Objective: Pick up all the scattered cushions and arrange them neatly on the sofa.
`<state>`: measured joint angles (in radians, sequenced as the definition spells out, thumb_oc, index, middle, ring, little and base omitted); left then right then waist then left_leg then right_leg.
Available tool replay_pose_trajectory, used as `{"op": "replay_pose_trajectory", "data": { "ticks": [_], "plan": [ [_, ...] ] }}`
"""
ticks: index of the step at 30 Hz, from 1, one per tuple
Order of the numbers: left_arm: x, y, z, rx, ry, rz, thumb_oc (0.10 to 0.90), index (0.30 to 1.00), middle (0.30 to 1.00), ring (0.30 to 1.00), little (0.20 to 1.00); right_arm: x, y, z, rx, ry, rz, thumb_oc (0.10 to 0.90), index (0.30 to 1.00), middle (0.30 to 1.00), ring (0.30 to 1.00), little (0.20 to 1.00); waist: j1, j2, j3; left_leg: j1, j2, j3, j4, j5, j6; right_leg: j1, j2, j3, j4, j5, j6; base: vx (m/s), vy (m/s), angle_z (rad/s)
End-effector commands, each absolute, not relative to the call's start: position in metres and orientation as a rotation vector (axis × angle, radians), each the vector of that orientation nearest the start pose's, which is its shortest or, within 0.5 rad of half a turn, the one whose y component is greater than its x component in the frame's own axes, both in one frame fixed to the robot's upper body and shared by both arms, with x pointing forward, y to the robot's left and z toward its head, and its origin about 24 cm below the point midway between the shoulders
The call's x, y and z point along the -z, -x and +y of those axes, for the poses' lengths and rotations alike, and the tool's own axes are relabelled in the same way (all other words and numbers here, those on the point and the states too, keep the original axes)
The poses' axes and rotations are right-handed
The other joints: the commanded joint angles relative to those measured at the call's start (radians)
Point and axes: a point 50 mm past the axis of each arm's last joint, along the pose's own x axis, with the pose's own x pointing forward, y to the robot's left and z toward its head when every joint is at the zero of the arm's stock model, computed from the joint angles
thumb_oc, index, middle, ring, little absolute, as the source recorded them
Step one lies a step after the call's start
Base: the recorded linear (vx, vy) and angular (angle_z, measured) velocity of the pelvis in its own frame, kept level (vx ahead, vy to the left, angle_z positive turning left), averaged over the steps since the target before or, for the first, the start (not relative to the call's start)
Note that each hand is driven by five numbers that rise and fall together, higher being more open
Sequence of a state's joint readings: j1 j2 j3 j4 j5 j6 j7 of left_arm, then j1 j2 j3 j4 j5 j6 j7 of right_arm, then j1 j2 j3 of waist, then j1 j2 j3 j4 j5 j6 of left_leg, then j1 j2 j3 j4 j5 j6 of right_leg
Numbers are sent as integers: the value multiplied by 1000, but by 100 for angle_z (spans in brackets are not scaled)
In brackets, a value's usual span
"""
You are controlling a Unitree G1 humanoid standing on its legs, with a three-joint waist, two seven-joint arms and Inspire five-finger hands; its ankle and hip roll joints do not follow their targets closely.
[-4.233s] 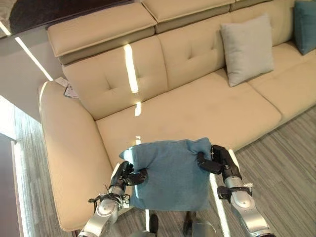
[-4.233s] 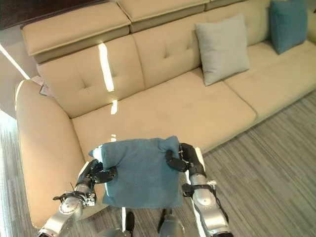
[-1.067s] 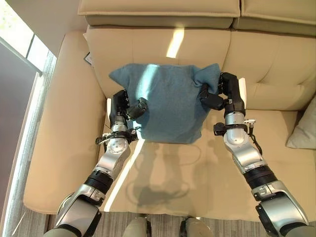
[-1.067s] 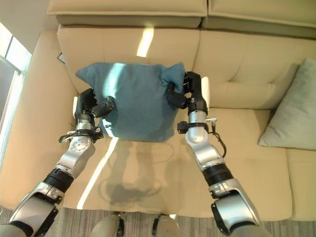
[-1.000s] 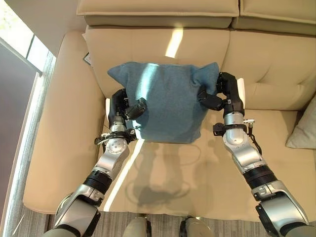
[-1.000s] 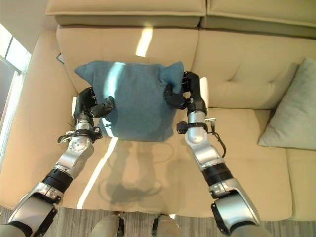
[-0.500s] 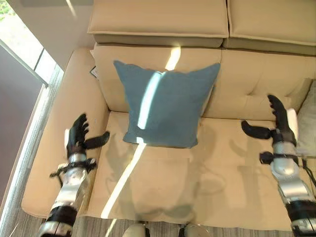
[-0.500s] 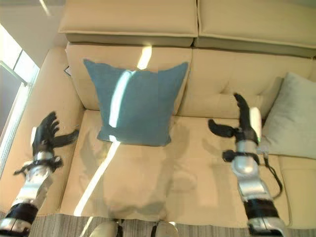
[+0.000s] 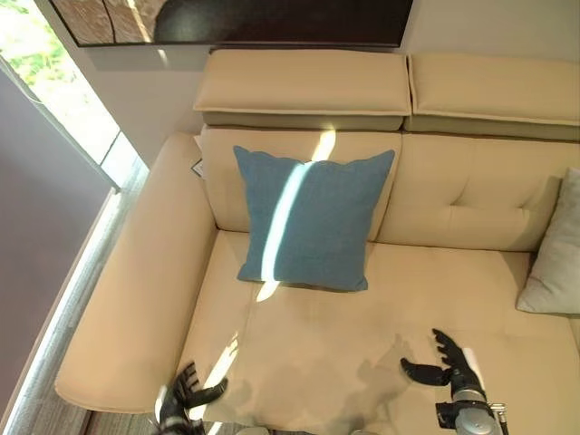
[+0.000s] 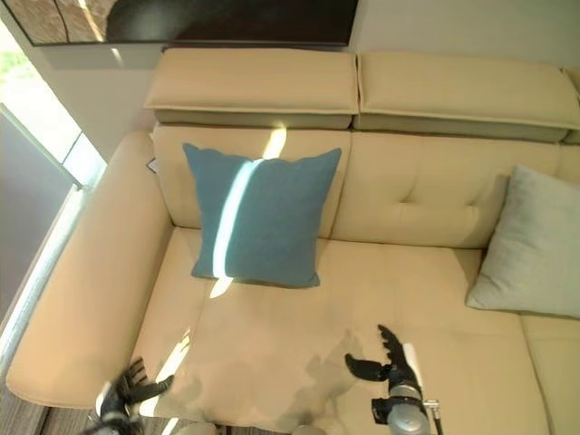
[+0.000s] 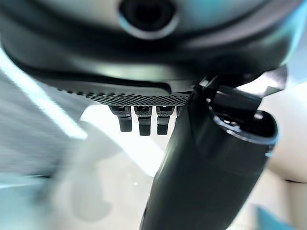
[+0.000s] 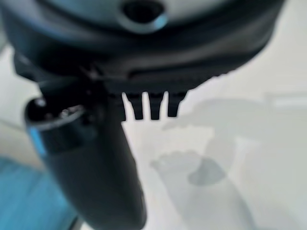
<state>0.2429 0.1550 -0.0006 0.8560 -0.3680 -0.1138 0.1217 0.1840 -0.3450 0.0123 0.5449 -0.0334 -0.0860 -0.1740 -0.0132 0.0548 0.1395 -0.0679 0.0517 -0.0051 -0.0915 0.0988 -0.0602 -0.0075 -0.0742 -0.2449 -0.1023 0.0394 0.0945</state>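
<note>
A teal blue cushion stands upright against the backrest of the beige sofa, at its left end, with a stripe of sunlight across it. A grey cushion leans on the backrest further right. My left hand hovers low over the seat's front left corner, fingers spread and holding nothing. Over the seat's front edge to the right, my right hand is open too, fingers straight. Both hands are well clear of the blue cushion.
The sofa's wide left armrest runs beside a bright window strip. A dark framed picture hangs on the wall above the headrests. The seat between the hands and the blue cushion is bare.
Both hands have let go of the blue cushion and drawn back to the seat's front edge. The cushion now rests against the backrest. The view has pulled back and shows more of the sofa.
</note>
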Motion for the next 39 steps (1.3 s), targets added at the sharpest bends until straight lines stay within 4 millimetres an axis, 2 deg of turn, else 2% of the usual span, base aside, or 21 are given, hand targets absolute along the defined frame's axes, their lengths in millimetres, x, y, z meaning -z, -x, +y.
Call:
{"op": "replay_pose_trajectory", "data": {
  "ticks": [1, 3, 4, 6, 8, 10, 14, 17, 18, 19, 20, 21, 26, 28, 29, 31, 32, 33, 35, 36, 39],
  "plan": [
    [133, -106, 247, -403, -4, 842, 800, 900, 900, 900, 900, 54, -182, -280, 252, 478, 443, 800, 900, 900, 900, 900, 31, -19, -31, -25, 22, 15, 4, 11, -60, 7, 42, -16, 15, -95, 28, -183, -63, 7],
    [134, -107, 245, -391, -15, 849, 800, 900, 900, 900, 900, 56, -183, -278, 242, 484, 450, 800, 900, 900, 900, 900, 35, -16, -22, -35, 21, 13, 4, 21, -63, 5, 44, -18, 15, -97, 26, -214, -60, 13],
    [133, -115, 245, -377, -39, 836, 800, 900, 900, 900, 900, 59, -186, -278, 236, 502, 467, 800, 900, 900, 900, 900, 43, -21, 9, -73, 13, 10, 40, 42, -70, 3, 37, -24, 15, -95, 21, -350, -74, 25],
    [131, -121, 244, -370, -46, 822, 800, 900, 900, 900, 900, 60, -189, -278, 246, 498, 472, 800, 900, 900, 900, 900, 41, -31, 21, -104, 5, 17, 94, 23, -68, -6, 25, -32, 15, -85, 18, -274, -54, 46],
    [129, -127, 245, -359, -61, 807, 800, 900, 900, 900, 900, 62, -189, -279, 256, 493, 486, 800, 900, 900, 900, 900, 32, -61, 22, -100, -7, 34, 201, -83, -38, -37, -7, -46, 15, -58, 17, -232, -55, 58],
    [131, -124, 244, -358, -61, 818, 800, 900, 900, 900, 900, 66, -186, -279, 255, 483, 508, 800, 900, 900, 900, 900, 25, -74, 15, -72, -23, 32, 291, -147, -31, -47, -19, -52, 15, -41, 15, -146, -20, 11],
    [134, -123, 241, -354, -53, 839, 800, 900, 900, 900, 900, 74, -182, -279, 263, 463, 556, 800, 900, 900, 900, 900, -7, -82, -5, 38, 3, 63, 391, -212, -32, -71, -31, -78, 15, -13, 17, -104, 26, 7],
    [138, -121, 236, -347, -50, 870, 800, 900, 900, 900, 900, 78, -179, -281, 278, 448, 585, 800, 900, 900, 900, 900, -32, -69, -21, 149, 5, 56, 346, -226, -48, -88, -30, -106, 15, 19, 29, -123, 92, 29],
    [138, -122, 235, -337, -66, 870, 800, 900, 900, 900, 900, 79, -179, -281, 286, 446, 591, 800, 900, 900, 900, 900, -41, -70, -20, 153, -2, 54, 326, -241, -42, -99, -34, -107, 15, 36, 37, -228, 169, 25],
    [139, -124, 232, -314, -79, 879, 800, 900, 900, 900, 900, 79, -180, -283, 301, 444, 591, 800, 900, 900, 900, 900, -56, -69, -24, 195, -21, 66, 229, -292, -29, -133, -48, -113, 15, 74, 57, -184, 139, 25],
    [139, -124, 232, -314, -79, 879, 800, 900, 900, 900, 900, 79, -180, -283, 301, 444, 591, 800, 900, 900, 900, 900, -56, -69, -24, 196, -21, 66, 226, -291, -28, -133, -48, -112, 15, 74, 58, -295, 231, 33],
    [138, -127, 232, -305, -103, 870, 800, 900, 900, 900, 900, 81, -180, -284, 307, 450, 604, 800, 900, 900, 900, 900, -61, -74, -18, 206, -44, 61, 166, -323, -4, -165, -62, -107, 15, 109, 74, -292, 203, 19],
    [135, -135, 231, -266, -148, 851, 800, 900, 900, 900, 900, 85, -182, -278, 279, 470, 629, 800, 900, 900, 900, 900, -51, -99, 22, 174, -105, 7, 134, -313, 29, -228, -91, -73, 15, 161, 120, -299, 149, -3],
    [136, -134, 234, -251, -179, 866, 800, 900, 900, 900, 900, 87, -184, -275, 265, 471, 639, 800, 900, 900, 900, 900, -56, -100, 43, 160, -106, -5, 121, -292, 39, -250, -95, -6, 32, 165, 142, -354, 114, -12],
    [137, -134, 236, -251, -202, 878, 800, 900, 900, 900, 900, 86, -187, -273, 258, 474, 632, 800, 900, 900, 900, 900, -60, -99, 57, 143, -107, -10, 123, -281, 50, -275, -89, 61, 77, 158, 147, -387, 103, -10],
    [139, -131, 239, -259, -217, 902, 800, 900, 900, 900, 900, 87, -188, -272, 253, 472, 636, 800, 900, 900, 900, 900, -49, -96, 65, 104, -103, -7, 129, -254, 64, -261, -82, 121, 162, 98, 125, -389, 87, -15],
    [141, -127, 240, -262, -218, 925, 800, 900, 900, 900, 900, 89, -186, -272, 254, 471, 646, 800, 900, 900, 900, 900, -38, -92, 66, 88, -101, -4, 129, -240, 71, -247, -83, 114, 217, 72, 108, -343, 71, -29],
    [145, -116, 242, -256, -229, 972, 800, 900, 900, 900, 900, 94, -179, -273, 256, 469, 682, 800, 900, 900, 900, 900, -17, -81, 51, 79, -87, -1, 106, -213, 78, -198, -76, 103, 300, 8, 80, -234, 56, -32],
    [145, -116, 242, -256, -230, 972, 800, 900, 900, 900, 900, 94, -179, -273, 256, 468, 682, 800, 900, 900, 900, 900, -17, -82, 49, 75, -88, -1, 105, -211, 78, -201, -77, 103, 299, 9, 81, -109, 13, -11],
    [147, -110, 246, -272, -226, 998, 800, 900, 900, 900, 900, 101, -172, -271, 258, 455, 721, 800, 900, 900, 900, 900, 4, -76, 25, 67, -80, 3, 82, -190, 81, -153, -71, 101, 346, -36, 72, -143, -36, 9],
    [148, -106, 250, -313, -206, 1015, 800, 900, 900, 900, 900, 109, -165, -268, 262, 435, 769, 800, 900, 900, 900, 900, 31, -85, 0, 47, -78, 22, 82, -175, 77, -67, -77, 71, 318, -62, 75, -180, -86, -4]
  ]
}}
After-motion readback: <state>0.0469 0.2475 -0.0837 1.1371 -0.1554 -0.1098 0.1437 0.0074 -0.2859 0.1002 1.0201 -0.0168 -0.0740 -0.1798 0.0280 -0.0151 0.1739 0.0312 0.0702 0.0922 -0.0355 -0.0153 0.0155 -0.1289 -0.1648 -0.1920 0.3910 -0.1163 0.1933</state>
